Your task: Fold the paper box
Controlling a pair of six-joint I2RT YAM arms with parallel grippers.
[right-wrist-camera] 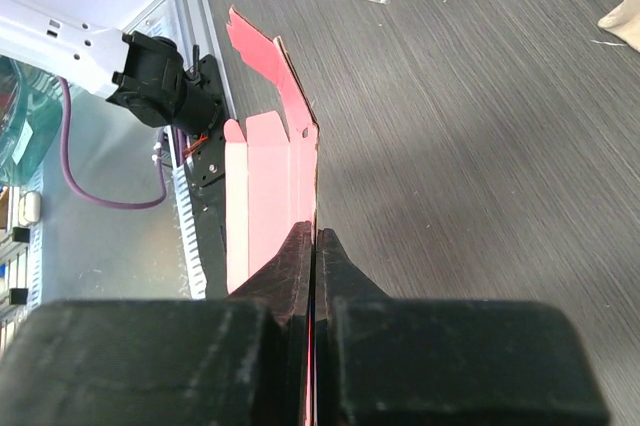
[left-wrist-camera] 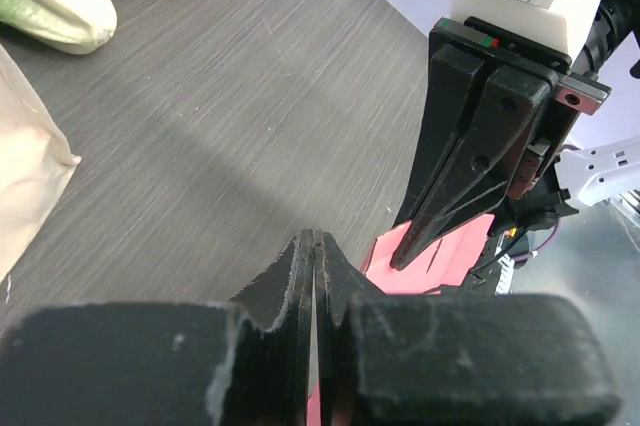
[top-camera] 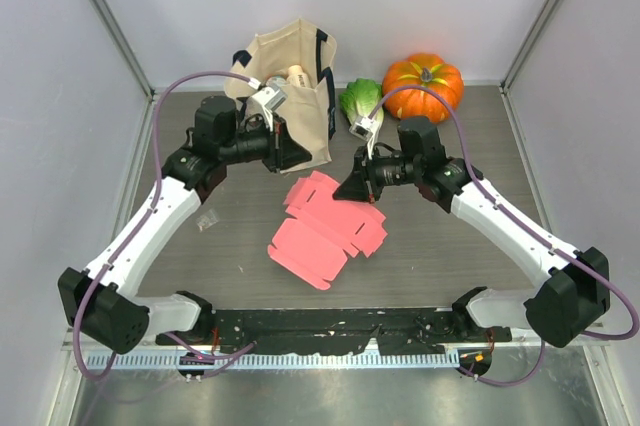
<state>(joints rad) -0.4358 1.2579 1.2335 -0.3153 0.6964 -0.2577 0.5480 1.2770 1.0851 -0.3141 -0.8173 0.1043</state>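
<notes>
The paper box point(top-camera: 325, 231) is a flat pink cut-out sheet with notched tabs, held up above mid-table by its far edge. My right gripper point(top-camera: 345, 189) is shut on that edge. In the right wrist view the card point(right-wrist-camera: 270, 186) runs edge-on out of the closed jaws point(right-wrist-camera: 315, 231). My left gripper point(top-camera: 305, 158) is shut and hovers just beyond the sheet's far left corner. In the left wrist view its tips point(left-wrist-camera: 315, 236) are over bare table, with the pink card point(left-wrist-camera: 450, 256) and the right gripper point(left-wrist-camera: 400, 261) to their right. A thin pink sliver shows low in the gap between the left jaws.
A beige tote bag point(top-camera: 290, 76) stands at the back, close behind the left gripper. A green leafy vegetable point(top-camera: 360, 101) and an orange pumpkin point(top-camera: 423, 81) sit at the back right. A small clear packet point(top-camera: 207, 219) lies left of the sheet.
</notes>
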